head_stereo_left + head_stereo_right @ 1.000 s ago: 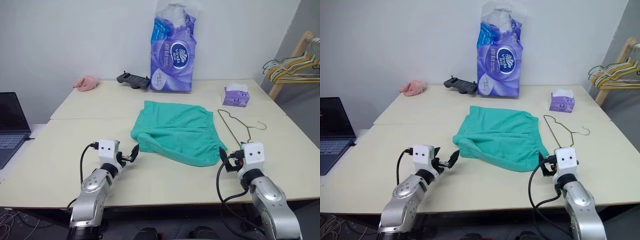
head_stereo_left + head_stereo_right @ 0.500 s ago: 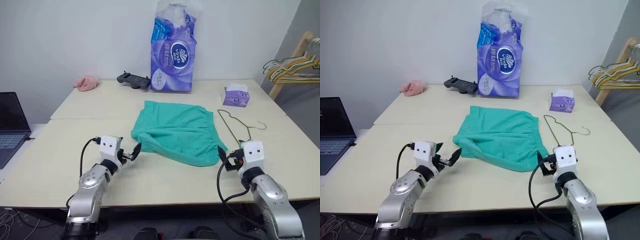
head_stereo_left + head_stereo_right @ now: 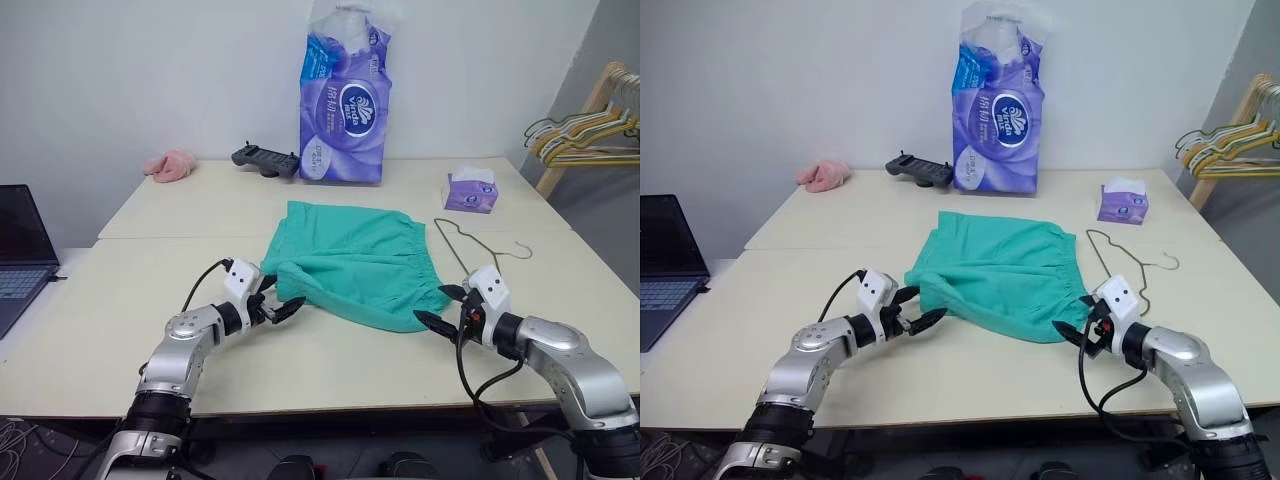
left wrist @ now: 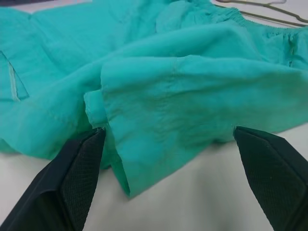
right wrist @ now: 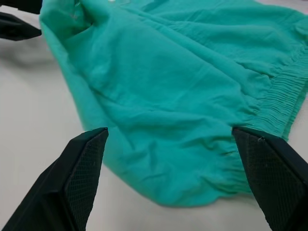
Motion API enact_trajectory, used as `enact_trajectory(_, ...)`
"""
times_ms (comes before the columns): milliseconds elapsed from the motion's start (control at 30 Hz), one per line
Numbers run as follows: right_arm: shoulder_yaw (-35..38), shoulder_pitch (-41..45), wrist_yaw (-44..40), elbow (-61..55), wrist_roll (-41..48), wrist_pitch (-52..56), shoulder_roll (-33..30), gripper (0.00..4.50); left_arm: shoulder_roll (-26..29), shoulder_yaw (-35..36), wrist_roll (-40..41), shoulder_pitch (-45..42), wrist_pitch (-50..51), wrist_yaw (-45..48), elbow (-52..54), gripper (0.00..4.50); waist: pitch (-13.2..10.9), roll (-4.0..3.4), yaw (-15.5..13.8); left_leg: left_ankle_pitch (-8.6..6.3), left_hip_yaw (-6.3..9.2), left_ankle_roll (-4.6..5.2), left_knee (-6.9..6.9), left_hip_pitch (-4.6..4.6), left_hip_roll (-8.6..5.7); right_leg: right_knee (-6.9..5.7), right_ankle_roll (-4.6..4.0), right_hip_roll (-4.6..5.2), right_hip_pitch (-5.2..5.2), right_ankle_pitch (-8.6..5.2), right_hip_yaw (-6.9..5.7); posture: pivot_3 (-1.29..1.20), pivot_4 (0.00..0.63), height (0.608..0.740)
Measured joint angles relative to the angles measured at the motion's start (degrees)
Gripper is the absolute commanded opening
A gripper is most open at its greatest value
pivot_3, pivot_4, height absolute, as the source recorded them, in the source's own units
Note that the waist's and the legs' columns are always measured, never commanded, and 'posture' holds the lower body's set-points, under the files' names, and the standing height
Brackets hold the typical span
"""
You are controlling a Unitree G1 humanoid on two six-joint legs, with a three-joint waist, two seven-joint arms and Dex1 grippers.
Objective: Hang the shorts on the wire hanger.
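Note:
The teal-green shorts (image 3: 350, 260) lie flat in the middle of the table, with the gathered waistband toward the right. Just right of them lies the thin wire hanger (image 3: 470, 252), its hook pointing right. My left gripper (image 3: 283, 297) is open at the shorts' near left hem, its fingers pointing right. In the left wrist view the hem fabric (image 4: 159, 96) lies between the spread fingers (image 4: 79, 175). My right gripper (image 3: 434, 305) is open at the near waistband corner and points left. In the right wrist view its fingers (image 5: 82, 168) straddle the shorts' edge (image 5: 192, 120). Neither gripper holds anything.
A tall purple tissue pack (image 3: 345, 100), a black controller (image 3: 265, 158) and a fluffy pink cloth (image 3: 172, 164) sit along the table's far side. A small tissue box (image 3: 471, 190) stands at the back right. A laptop (image 3: 18, 250) is at the left, and a rack of hangers (image 3: 590, 130) at the far right.
Both grippers have swung inward toward the shorts. The left one has moved right to the near hem. The right one has turned left to the waistband corner. Both have stayed open.

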State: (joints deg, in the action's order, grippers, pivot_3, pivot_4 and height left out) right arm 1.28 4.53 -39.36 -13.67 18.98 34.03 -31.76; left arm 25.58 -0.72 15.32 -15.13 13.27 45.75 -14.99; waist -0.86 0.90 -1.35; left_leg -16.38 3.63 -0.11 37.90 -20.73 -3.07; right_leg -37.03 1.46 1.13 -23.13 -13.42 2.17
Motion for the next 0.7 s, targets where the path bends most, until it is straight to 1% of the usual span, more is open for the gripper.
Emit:
enact_trajectory(200,0.0,0.3,0.9,1.9,0.2,0.0,1.0,4.38,-2.2,-1.5,-0.8,-0.2,-0.9,1.2,-2.9,4.50,0.0,-0.01,0.0,0.00,0.00,0.01,0.02,-0.01,0.00,-0.02,0.00,0.01,-0.01,0.01,0.00,-0.02,0.000,0.740)
enact_trajectory(333,-0.4,2.2,1.8,7.9,-1.7,-2.4,1.8,4.38,-4.5,-3.1,-1.9,-1.8,-1.4,1.8,-7.3,4.50,0.0,0.00,0.0,0.00,0.00,0.01,0.04,-0.01,-0.01,-0.02,0.00,0.01,-0.01,0.01,-0.02,-0.03,0.000,0.740)
enact_trajectory(567,0.4,7.8,3.2,17.9,-2.0,-4.6,3.6,4.38,-4.6,-3.7,-3.0,-4.4,-2.8,2.9,-9.7,4.50,0.0,0.00,0.3,0.00,-0.02,0.00,0.03,-0.01,-0.02,-0.05,-0.01,0.01,-0.03,0.02,0.01,-0.03,0.000,0.740)
enact_trajectory(700,1.5,9.0,3.0,22.4,-2.0,-5.0,3.5,4.38,-4.6,-3.7,-3.6,-4.6,-3.6,3.7,-11.1,4.50,0.0,0.00,0.2,0.00,-0.02,0.01,0.03,-0.01,-0.01,-0.06,-0.02,0.02,-0.03,0.02,0.01,-0.02,0.000,0.740)
